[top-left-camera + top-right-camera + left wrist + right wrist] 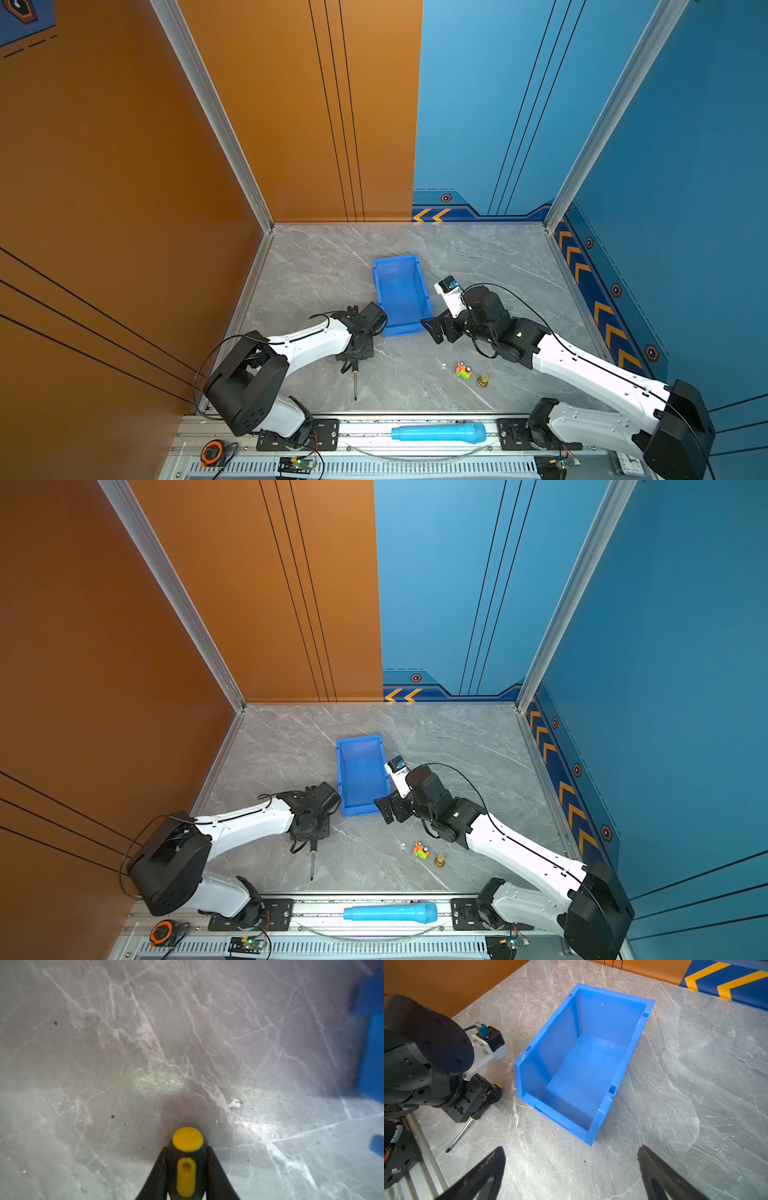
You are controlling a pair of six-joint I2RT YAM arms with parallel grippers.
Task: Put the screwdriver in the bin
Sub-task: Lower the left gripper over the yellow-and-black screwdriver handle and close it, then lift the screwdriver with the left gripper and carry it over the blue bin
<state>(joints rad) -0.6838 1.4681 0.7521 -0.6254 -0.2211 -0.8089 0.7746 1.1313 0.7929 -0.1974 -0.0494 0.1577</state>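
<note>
grey marble, blue bin, screwdriver gripped: the lift comes next

the grey marble table (316, 266) fills the lower middle of both top views, with the bin (401, 291) at its centre, upright and empty, its low lipped front turned toward the bottom of the frame. the right gripper (571, 1150) waits just right of the bin's front corner, jaws spread wide and holding nothing. the left gripper (187, 1149) sits below and left of the bin, jaws pinched tight on the black-and-yellow handle of the screwdriver (186, 1169). in a top view the thin shaft (355, 384) points toward the bottom edge and looks to lie on the table.

judged from this, the grasp is made and the carry has not begun. the next move calls for a straight lift, then a swing up and right over the low front edge. the long shaft must clear the bin's wall before release.
</note>
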